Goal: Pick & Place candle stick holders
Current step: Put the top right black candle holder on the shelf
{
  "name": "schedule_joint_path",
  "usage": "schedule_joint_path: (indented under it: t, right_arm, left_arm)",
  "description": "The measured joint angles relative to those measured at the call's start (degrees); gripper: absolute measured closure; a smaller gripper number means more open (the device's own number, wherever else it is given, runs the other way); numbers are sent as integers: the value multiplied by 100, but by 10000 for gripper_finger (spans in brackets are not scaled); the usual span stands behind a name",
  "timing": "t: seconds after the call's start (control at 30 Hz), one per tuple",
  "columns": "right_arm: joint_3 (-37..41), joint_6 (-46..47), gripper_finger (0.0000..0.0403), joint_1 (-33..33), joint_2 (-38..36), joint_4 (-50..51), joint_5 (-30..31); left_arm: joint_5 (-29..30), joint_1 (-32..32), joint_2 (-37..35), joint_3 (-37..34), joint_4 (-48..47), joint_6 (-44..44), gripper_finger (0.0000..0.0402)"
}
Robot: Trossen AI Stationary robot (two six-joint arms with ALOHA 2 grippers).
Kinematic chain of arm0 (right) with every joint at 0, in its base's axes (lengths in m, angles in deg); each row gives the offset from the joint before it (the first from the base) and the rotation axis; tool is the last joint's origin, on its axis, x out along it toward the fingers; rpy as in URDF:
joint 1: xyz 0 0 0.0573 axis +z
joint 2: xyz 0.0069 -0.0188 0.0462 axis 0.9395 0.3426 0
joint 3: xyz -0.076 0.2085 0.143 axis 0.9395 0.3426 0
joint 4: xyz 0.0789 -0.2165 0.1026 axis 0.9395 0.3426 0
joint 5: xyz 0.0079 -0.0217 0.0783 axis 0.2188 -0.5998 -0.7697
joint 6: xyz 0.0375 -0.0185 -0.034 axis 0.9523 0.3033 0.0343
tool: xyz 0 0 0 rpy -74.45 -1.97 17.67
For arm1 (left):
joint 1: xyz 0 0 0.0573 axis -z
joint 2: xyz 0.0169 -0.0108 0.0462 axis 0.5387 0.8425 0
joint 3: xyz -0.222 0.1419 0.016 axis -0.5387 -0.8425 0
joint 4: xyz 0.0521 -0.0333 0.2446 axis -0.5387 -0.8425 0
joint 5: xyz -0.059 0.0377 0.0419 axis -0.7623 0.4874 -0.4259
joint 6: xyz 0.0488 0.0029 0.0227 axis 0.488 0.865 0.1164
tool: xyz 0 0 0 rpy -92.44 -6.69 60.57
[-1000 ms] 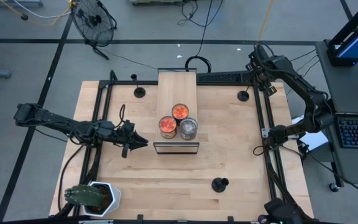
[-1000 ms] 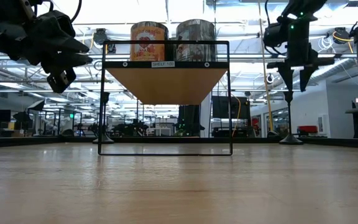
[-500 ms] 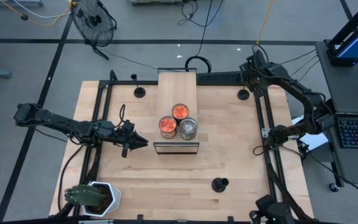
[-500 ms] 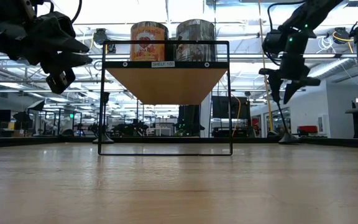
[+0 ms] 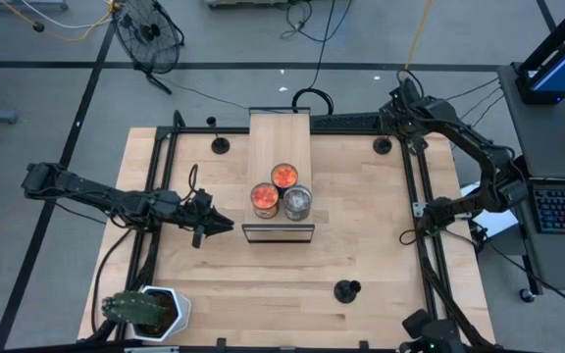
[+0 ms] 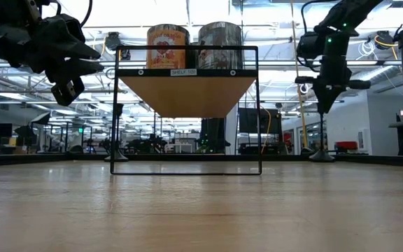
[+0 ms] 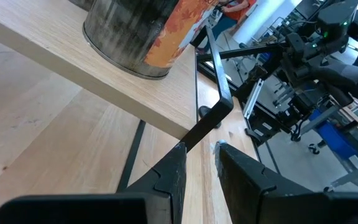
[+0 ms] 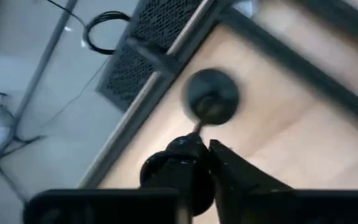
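Note:
Three small black candle stick holders stand on their disc bases on the wooden table: one at the far right (image 5: 383,146), one at the far left (image 5: 221,145), one at the near right (image 5: 347,290). My right gripper (image 5: 390,135) stands over the far right holder (image 6: 320,155) and is shut on its stem. My left gripper (image 5: 222,226) hovers left of the shelf, its fingers (image 7: 199,163) nearly together and holding nothing. My right gripper pinches the top of the holder's thin stem (image 8: 197,127) between its two fingers, coming from above and pointing down. The holder is upright, its disc base (image 8: 211,96) below the fingers. Whether the base is on the table or just off it I cannot tell.
A raised wooden shelf (image 5: 280,127) on a black wire frame (image 6: 187,171) stands mid-table and carries three round jars (image 5: 283,191). A potted plant (image 5: 145,312) sits at the near left corner. Black rails run along the table's left and right sides.
My right gripper, open a second ago beside the far right holder's stem, has tipped, shifted a little toward the table's left edge, straightened and shut on the stem's top. The holder stays upright.

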Motion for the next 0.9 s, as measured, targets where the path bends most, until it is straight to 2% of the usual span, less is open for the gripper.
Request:
schedule_joint_path:
  t: [0.2,0.4,0.7,0.9]
  right_arm:
    - [2,-100,382,-10,12,212,22]
    - [4,-572,388,-11,-135,173,20]
    - [52,-1307,389,156,-797,108,48]
    - [38,-1623,390,530,-1204,93,-3]
  left_arm:
    - [4,0,1,0,5,0,309]
    - [4,1,1,0,15,0,309]
    - [7,2,0,0,68,2,309]
    - [9,2,1,0,89,-13,309]
